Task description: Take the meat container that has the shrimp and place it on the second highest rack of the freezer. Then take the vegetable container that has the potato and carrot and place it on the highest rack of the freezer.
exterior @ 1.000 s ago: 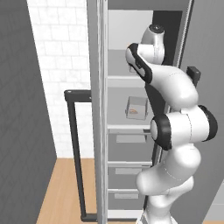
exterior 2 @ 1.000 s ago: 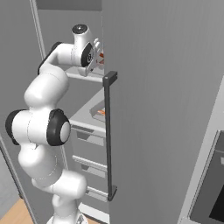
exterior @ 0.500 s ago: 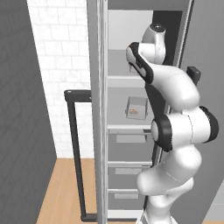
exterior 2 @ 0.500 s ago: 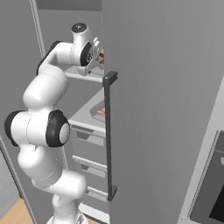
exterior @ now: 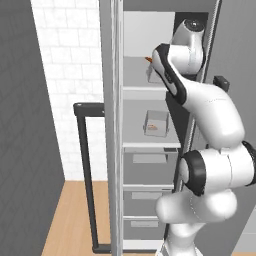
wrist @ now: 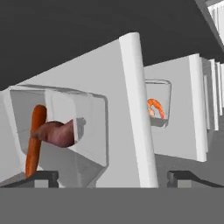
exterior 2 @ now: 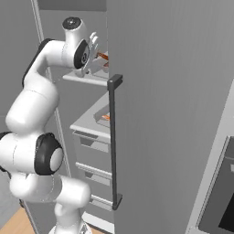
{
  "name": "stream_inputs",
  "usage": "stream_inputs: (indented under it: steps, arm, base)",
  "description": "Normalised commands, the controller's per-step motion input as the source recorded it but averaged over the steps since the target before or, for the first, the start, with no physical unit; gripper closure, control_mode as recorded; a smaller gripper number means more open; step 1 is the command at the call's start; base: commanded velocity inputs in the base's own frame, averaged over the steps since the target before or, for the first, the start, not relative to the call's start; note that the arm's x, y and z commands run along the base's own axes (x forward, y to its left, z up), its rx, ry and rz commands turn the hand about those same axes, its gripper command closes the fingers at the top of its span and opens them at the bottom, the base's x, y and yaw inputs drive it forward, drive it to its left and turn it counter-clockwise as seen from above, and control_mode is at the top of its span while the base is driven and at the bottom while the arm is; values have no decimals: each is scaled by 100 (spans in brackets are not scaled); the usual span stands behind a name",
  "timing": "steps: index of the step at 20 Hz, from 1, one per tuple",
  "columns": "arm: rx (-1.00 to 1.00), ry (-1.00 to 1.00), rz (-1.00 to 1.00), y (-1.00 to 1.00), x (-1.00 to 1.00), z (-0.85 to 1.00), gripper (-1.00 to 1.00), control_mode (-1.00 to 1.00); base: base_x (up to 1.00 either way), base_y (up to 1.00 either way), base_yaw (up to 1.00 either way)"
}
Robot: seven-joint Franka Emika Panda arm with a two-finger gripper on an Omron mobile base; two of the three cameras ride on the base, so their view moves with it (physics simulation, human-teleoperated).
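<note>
**Vegetable tray on the top rack**

The grey vegetable container (wrist: 57, 131), holding an orange carrot (wrist: 34, 140) and brown potato (wrist: 54, 133), sits on the freezer's (exterior: 150, 200) highest shelf. The gripper (wrist: 111, 177) is spread wide, empty. One shelf below lies the meat container (exterior: 156, 123) with the shrimp (wrist: 155, 108).

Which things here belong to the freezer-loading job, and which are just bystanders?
Job:
- vegetable container with carrot and potato, top rack
- meat container with shrimp, rack below
- freezer
- gripper, open

Bystanders:
- oven front
- tiled wall
- wood floor
</note>
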Motion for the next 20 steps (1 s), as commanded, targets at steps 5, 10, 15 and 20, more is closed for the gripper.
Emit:
stream_inputs:
  steps: [5,10,15,20]
  arm:
    - [0,-27,0,0,-100,13,-100,-100]
    - [0,-35,0,0,-100,9,-100,-100]
    - [0,-12,0,0,-100,0,-100,-100]
    - [0,3,2,0,-100,5,-100,-100]
  base:
    - [0,0,0]
    - [0,0,0]
    - [0,0,0]
    - [0,0,0]
